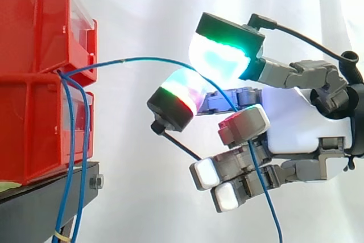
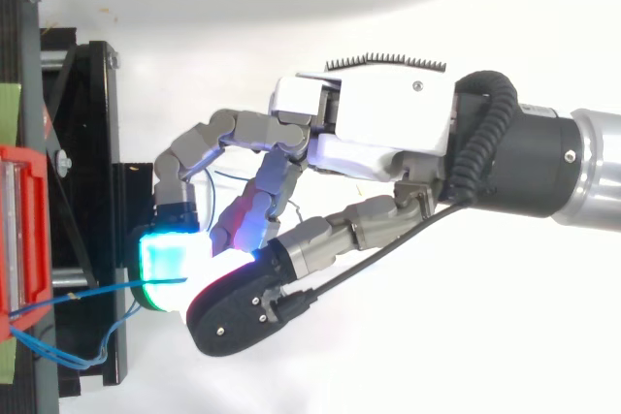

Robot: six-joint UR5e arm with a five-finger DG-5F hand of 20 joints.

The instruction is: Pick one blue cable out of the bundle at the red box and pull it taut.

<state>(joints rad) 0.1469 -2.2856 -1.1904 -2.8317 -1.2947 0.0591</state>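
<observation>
Now my hand [image 1: 301, 123] is closed in a pinch: two glowing pads [image 1: 219, 55] meet on the blue cable [image 1: 142, 59], with my other fingers curled beneath. From the pinch the cable runs toward nine o'clock in a shallow arc to the seam between the stacked red bins [image 1: 34, 27]. Its free end drops toward five o'clock. The other cables [image 1: 70, 157] hang toward six o'clock past the black stand [image 1: 34, 214].
</observation>
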